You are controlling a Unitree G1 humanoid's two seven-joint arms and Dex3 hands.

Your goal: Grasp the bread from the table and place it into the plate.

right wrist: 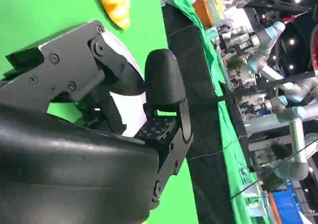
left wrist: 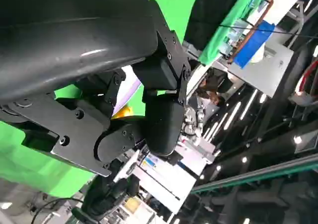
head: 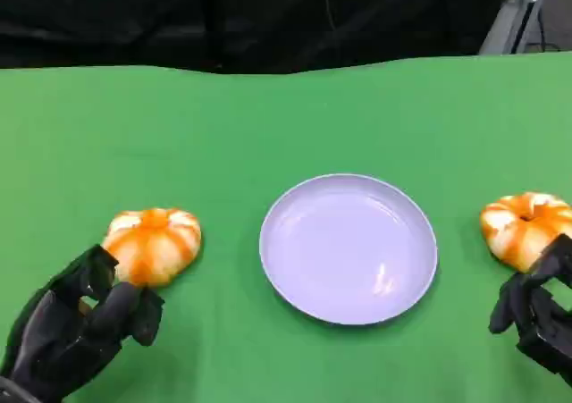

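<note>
Bread [head: 153,245] lay at lower left of the green bench [head: 268,117], left of the empty plate [head: 348,247]; another bun [head: 525,228] lay at right. Both the left hand [head: 76,327] and right hand [head: 539,309] were empty, fingers apart. Likely light and soft; grasp its sides gently.

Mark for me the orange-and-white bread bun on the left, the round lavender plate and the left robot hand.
Orange-and-white bread bun on the left [head: 153,244]: head view, centre of its top.
Round lavender plate [head: 295,208]: head view, bare inner surface near its upper left rim.
Left robot hand [head: 79,323]: head view, middle of the black hand.
</note>
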